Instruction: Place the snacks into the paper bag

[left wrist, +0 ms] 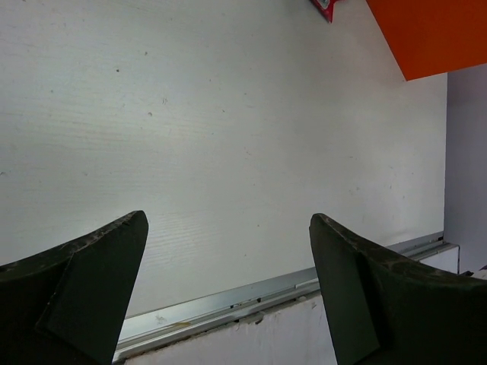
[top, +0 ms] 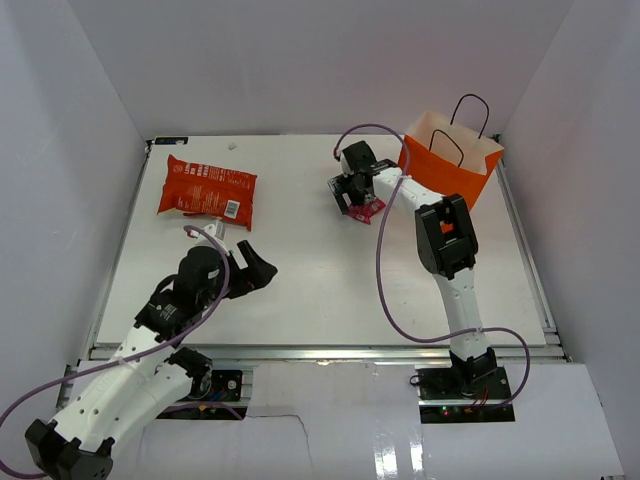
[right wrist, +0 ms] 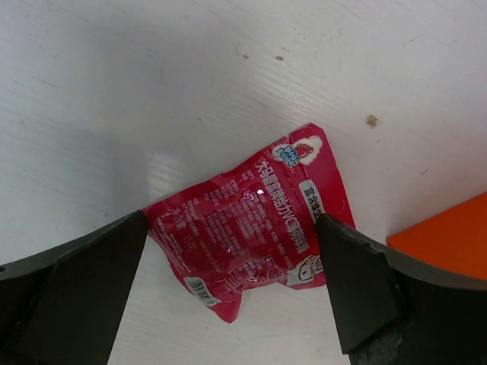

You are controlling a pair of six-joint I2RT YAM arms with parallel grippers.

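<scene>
1. Looking down from above: a white worktop (top: 320, 285), with two arms bolted at its near edge.
2. Lying flat at the far left: the chip bag (top: 207, 190), red-orange, white print facing up, well apart from both pincers.
3. Standing upright at the far right corner: the orange paper bag (top: 450, 168), mouth open, cream lining showing, black loop handles raised.
4. Resting on the worktop just left of the paper bag, outside it: a red-pink wrapper (top: 366, 210).
5. Reaching far and right, pointing down over that wrapper: the right pincer (top: 352, 195).
6. Seen from the right wrist: right pincer (right wrist: 232, 228) spread wide, one dark finger (right wrist: 76, 289) at each end of the wrapper (right wrist: 251, 220), not squeezing it. Wrapper flat on the worktop, crinkled, white print up. Orange edge of the paper bag (right wrist: 449, 236) at lower right, just beside the wrapper's corner.
7. Hanging over the near left of the worktop: the left pincer (top: 255, 268), well apart from every snack.
8. Seen from the left wrist: left pincer (left wrist: 228, 228) spread wide over bare worktop, pinching nothing. Orange side of the paper bag (left wrist: 426, 34) in the top right corner, with a sliver of the wrapper (left wrist: 325, 7) beside it.
</scene>
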